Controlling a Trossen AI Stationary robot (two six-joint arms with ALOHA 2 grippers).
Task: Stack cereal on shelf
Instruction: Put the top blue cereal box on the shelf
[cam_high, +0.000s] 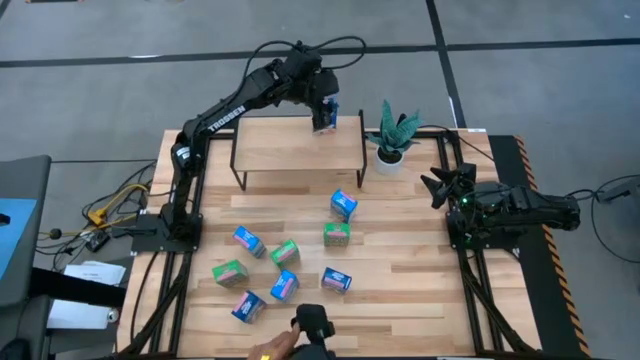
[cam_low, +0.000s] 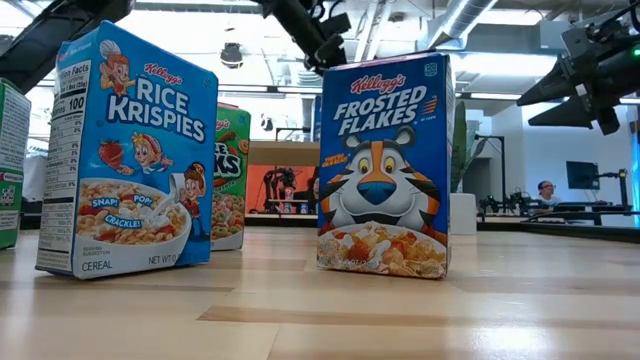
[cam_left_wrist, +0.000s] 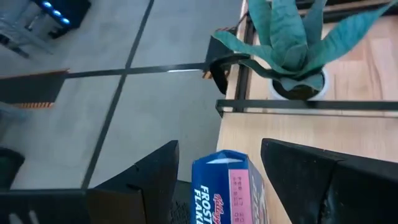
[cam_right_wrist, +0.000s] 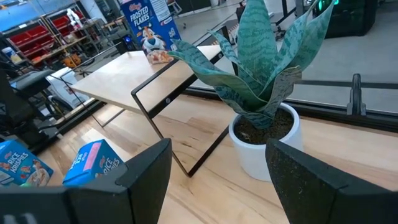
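Note:
A blue Frosted Flakes cereal box stands upright on the light-wood shelf, at its far right corner; it also shows in the right wrist view. My left gripper is over it, open, with one finger on either side of the box top and a gap showing on one side. Several more cereal boxes, blue and green, lie loose on the table in front of the shelf, such as one blue and one green. My right gripper is open and empty at the table's right edge.
A potted green plant stands just right of the shelf, close to my right gripper. A person's hand is at the table's near edge. In the low view a Rice Krispies box and a Frosted Flakes box stand close up.

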